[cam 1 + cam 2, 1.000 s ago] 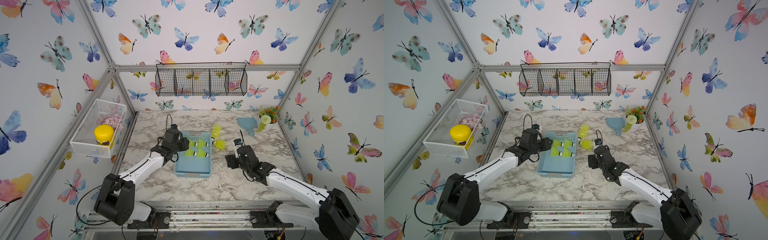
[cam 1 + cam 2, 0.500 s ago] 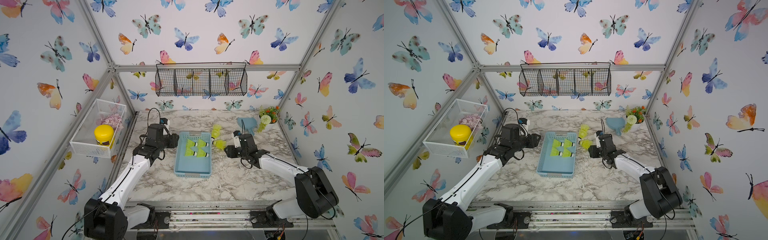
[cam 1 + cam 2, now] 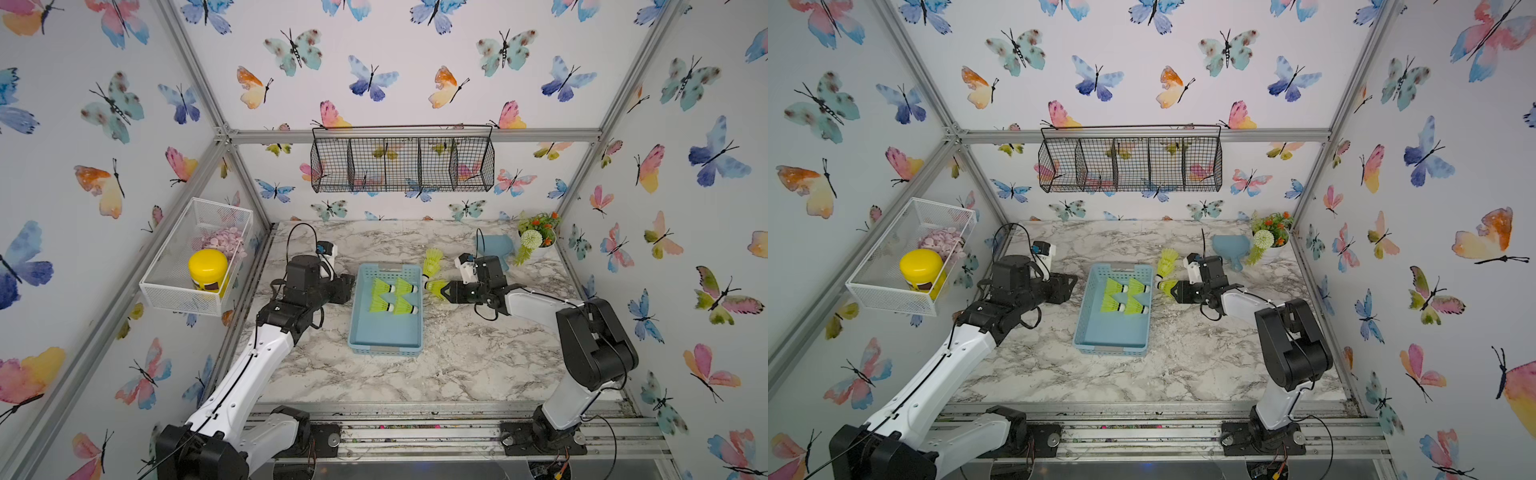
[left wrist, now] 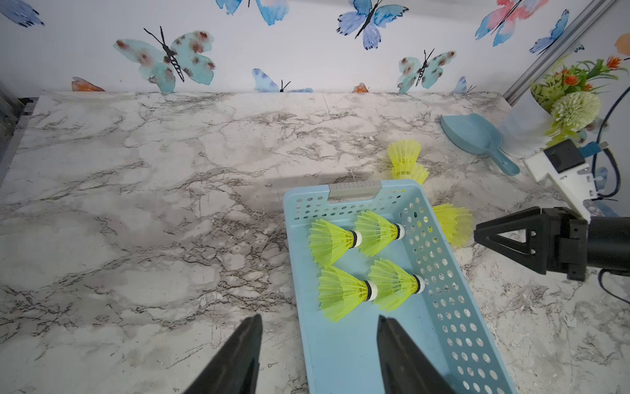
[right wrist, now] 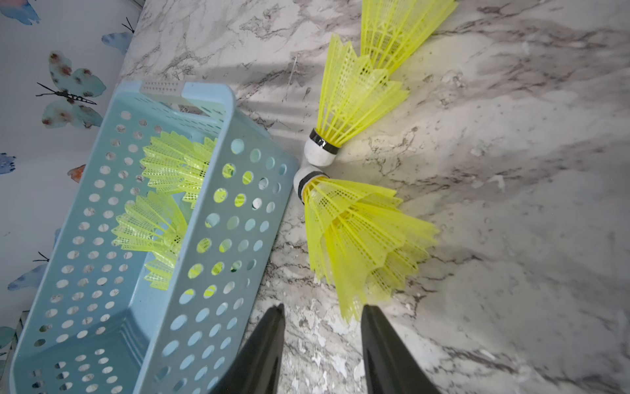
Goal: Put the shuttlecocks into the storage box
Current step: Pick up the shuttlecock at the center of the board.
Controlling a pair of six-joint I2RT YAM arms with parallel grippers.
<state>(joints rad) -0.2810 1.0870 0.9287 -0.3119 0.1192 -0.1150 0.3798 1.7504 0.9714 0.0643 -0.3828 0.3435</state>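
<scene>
Hovering just left of the storage box (image 3: 386,334), the left gripper (image 4: 318,319) holds nothing, its jaws moderately apart. Four shuttlecocks (image 3: 383,287) lie on their sides inside the box at its far end, in two rows of two, with white tips towards the box's right wall. Just right of the box, more shuttlecocks (image 5: 351,99) lie on the marble table (image 3: 478,353), two white tips nearly meeting beside that wall. Further right of the box, the right gripper (image 5: 322,308) points at it. Its jaws are parted at the skirt edge of the nearest shuttlecock (image 5: 358,232). One finger may touch the skirt, though that is hard to judge.
</scene>
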